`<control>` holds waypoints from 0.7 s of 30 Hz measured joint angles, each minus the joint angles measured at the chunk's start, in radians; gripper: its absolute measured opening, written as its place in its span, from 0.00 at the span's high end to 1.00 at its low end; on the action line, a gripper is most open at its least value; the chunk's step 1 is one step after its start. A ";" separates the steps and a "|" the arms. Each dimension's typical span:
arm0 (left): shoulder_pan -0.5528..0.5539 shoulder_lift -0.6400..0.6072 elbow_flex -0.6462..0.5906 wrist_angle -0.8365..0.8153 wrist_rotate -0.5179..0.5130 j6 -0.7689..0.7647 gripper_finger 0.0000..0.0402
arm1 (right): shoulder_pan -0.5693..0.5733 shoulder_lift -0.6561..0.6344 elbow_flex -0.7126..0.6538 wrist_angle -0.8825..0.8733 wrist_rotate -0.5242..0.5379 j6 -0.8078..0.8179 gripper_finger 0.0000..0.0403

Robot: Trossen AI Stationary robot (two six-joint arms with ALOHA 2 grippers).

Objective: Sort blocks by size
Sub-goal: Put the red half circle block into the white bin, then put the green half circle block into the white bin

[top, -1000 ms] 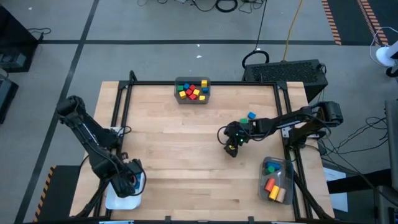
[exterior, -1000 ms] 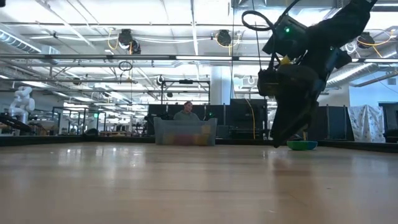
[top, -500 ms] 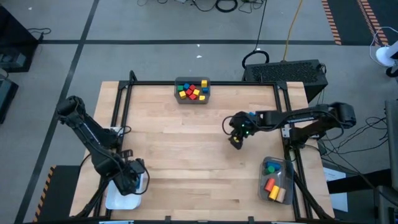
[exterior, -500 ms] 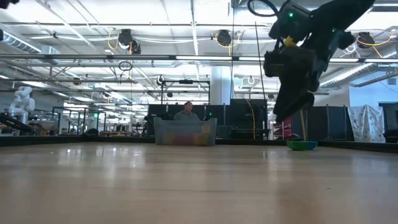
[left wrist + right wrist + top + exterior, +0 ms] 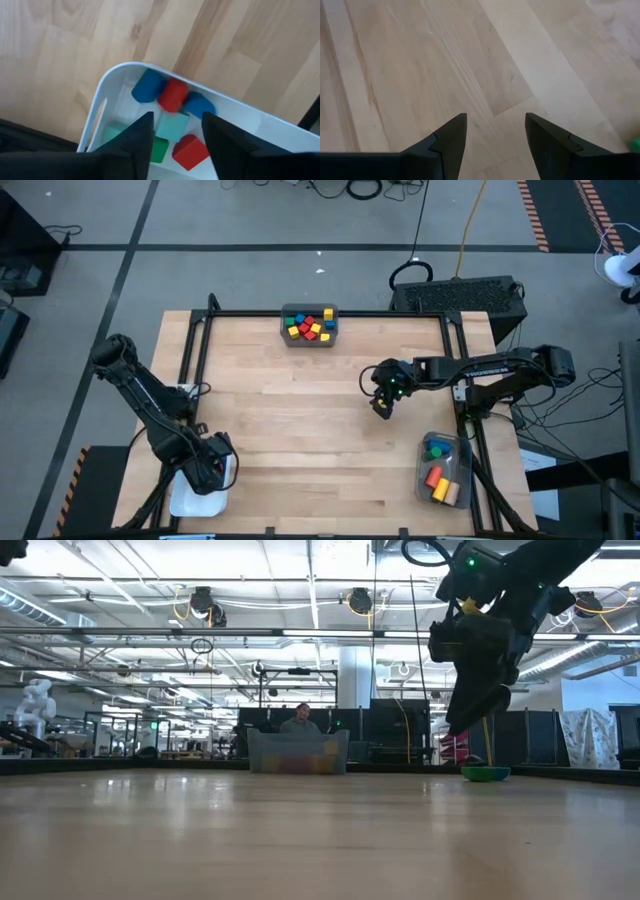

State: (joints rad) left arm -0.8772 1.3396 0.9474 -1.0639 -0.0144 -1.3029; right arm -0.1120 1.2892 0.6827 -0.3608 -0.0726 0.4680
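Note:
Several blocks point(image 5: 309, 326) lie in the grey bin point(image 5: 288, 313) at the table's far edge. More lie in the clear bin point(image 5: 452, 452) at the near right and in the white bin point(image 5: 100, 107) at the near left. My left gripper point(image 5: 175, 135) hangs open and empty over the white bin's blue, red, cyan and green blocks point(image 5: 172, 95). My right gripper point(image 5: 382, 406) is open and empty above bare wood right of centre, and it also shows in the right wrist view point(image 5: 495, 131). A green and blue block point(image 5: 485, 773) rests on the table beyond it.
The black frame rails point(image 5: 320, 313) run along the table's far and side edges. Bare wood point(image 5: 300, 410) lies between the two arms. In the low view a person point(image 5: 300, 720) sits in the room behind the grey bin point(image 5: 297, 752).
My right gripper has risen from near the tabletop and gone a little toward the far edge, with its arm drawn back more. It has stayed open and empty.

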 joint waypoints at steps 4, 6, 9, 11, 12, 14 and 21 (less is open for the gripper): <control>0.000 0.000 0.000 -0.029 0.001 0.003 0.51 | 0.000 0.000 0.000 -0.014 0.025 -0.010 0.54; 0.000 0.000 -0.001 -0.047 0.002 0.000 0.50 | -0.001 0.000 0.000 -0.033 0.083 -0.010 0.54; 0.005 0.000 -0.001 -0.046 0.002 0.000 0.50 | -0.017 -0.005 0.000 -0.085 0.209 -0.010 0.54; 0.016 0.000 -0.001 -0.046 0.001 0.000 0.49 | -0.034 -0.007 0.000 -0.125 0.318 -0.003 0.54; 0.023 0.000 -0.001 -0.046 0.000 0.000 0.49 | -0.042 -0.011 0.000 -0.156 0.375 0.014 0.54; 0.039 0.000 -0.001 -0.046 0.000 0.000 0.49 | -0.061 -0.012 0.000 -0.202 0.470 0.051 0.54; 0.096 0.000 0.000 -0.046 0.007 0.006 0.49 | -0.149 0.015 -0.005 -0.273 0.416 0.065 0.54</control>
State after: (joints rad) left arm -0.7808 1.3392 0.9473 -1.1095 -0.0078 -1.2973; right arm -0.2610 1.3047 0.6777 -0.6341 0.3434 0.5331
